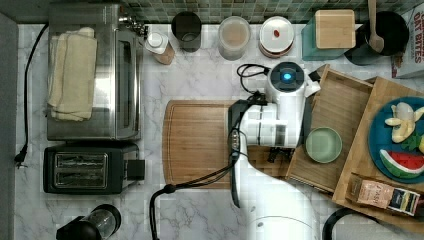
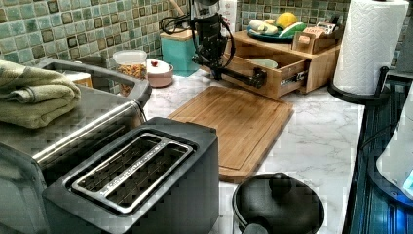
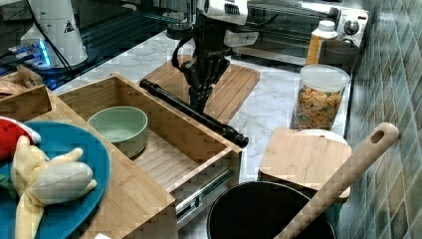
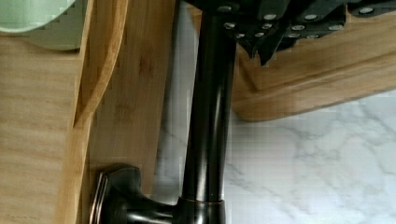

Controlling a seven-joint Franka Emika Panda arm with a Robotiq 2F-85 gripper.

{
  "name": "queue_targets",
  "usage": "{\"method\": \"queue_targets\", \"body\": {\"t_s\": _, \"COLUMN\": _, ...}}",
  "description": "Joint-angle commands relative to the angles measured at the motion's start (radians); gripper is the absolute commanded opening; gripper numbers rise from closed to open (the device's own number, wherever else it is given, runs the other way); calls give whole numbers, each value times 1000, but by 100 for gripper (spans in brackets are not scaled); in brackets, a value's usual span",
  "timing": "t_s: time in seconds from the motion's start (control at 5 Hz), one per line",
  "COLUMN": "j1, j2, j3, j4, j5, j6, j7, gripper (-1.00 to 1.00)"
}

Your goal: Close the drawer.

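The drawer [image 3: 164, 149] stands pulled well out of its wooden cabinet [image 3: 124, 199], its metal slide rail exposed on the right view's near side, with a pale green bowl [image 3: 119, 127] sitting on its bamboo-grain floor. A dark bar handle [image 3: 191, 112] runs along the drawer front, mounted on short posts, and overhangs the edge of the cutting board [image 2: 234, 122] lying on the marble counter [image 2: 321, 141].

The gripper [image 3: 199, 102] is down at the middle of that bar. In the right view its dark fingers [image 3: 201, 82] reach onto the handle, and the wrist view shows them at the bar's upper end, but they are shut and merely resting against it, not clamped on it.

The drawer looks stiff and fairly light (thin wood walls, one small bowl as cargo) and it rides on rails, so it should roll in with a steady, modest push. The handle is rigid, smooth metal, probably slick, so pressing square at its middle seems the best hold; an off-centre push could skew the box on its slides. A sudden shove might send the bowl sliding.
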Motion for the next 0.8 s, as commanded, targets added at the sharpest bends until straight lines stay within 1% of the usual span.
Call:
{"method": "queue_targets", "body": {"t_s": 0.2, "j1": -265, "j2": -85, "j3": -193, "j4": 6, "j5": -4, "j6": 99, "j7": -259, "gripper": -100}}
{"method": "queue_targets", "body": {"t_s": 0.4, "j1": -278, "j2": -75, "j3": -252, "j4": 26, "j5": -53, "j6": 105, "j7": -247, "gripper": -100}}
{"method": "queue_targets", "body": {"t_s": 0.6, "j1": -301, "j2": -70, "j3": -276, "j4": 14, "j5": -28, "j6": 161, "j7": -227, "gripper": -100}}
{"method": "queue_targets", "body": {"t_s": 0.8, "j1": -296, "j2": -69, "j3": -281, "j4": 14, "j5": -26, "j6": 162, "j7": -229, "gripper": -100}}
